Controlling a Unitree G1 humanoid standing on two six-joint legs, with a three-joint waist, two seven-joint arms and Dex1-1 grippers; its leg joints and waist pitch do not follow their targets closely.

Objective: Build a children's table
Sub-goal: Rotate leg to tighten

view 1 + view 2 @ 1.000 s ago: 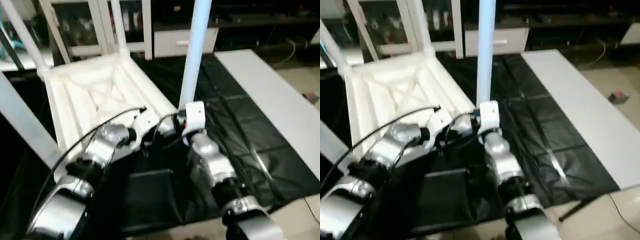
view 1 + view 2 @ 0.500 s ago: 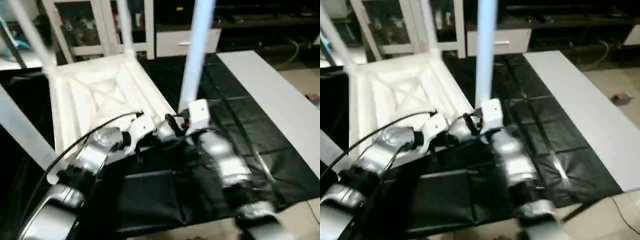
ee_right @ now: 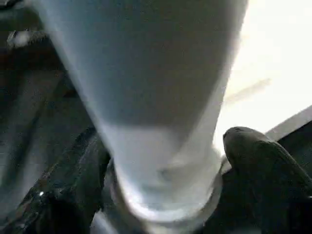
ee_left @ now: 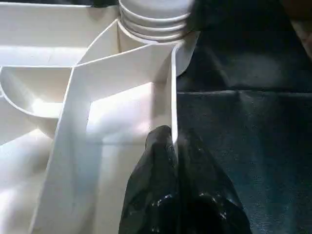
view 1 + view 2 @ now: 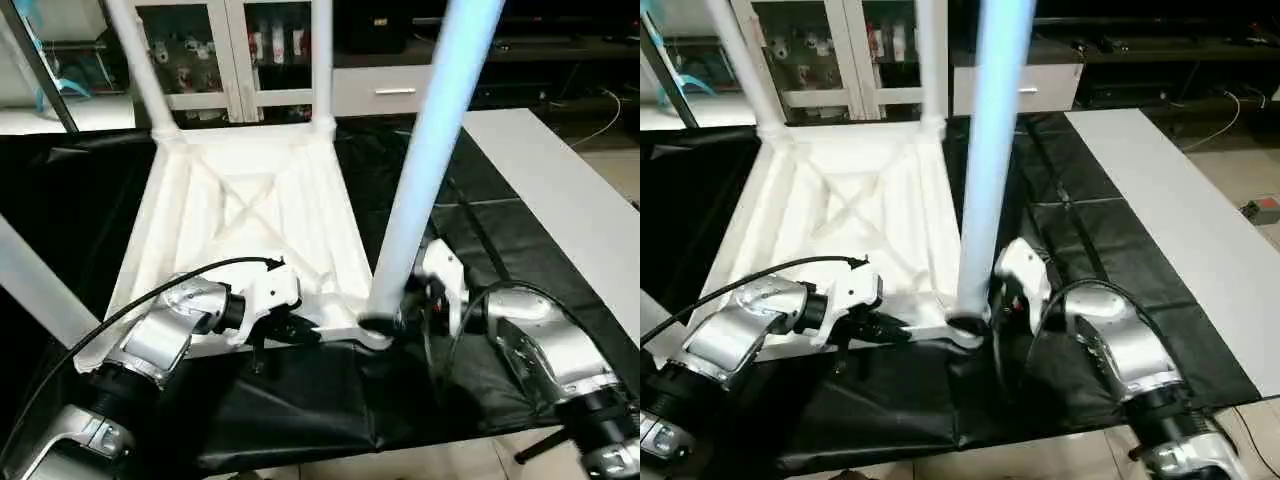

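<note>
A black-draped work table (image 5: 520, 260) carries the job, with glass cabinets (image 5: 215, 50) behind. Nearest, the left gripper (image 4: 170, 146) is pinched tight on the thin near rim of the upturned table top (image 5: 250, 215), one finger on each side of the wall. Just beside it toward the right arm, the right gripper (image 3: 165, 161) straddles the base of the near leg (image 5: 425, 170) at its corner socket, fingers (image 3: 258, 161) spread wide on both sides; whether they press it I cannot tell. Beyond both, two far legs (image 5: 320, 60) stand in their sockets. The step appears to be seating this leg; next likely comes regripping and twisting it home.
</note>
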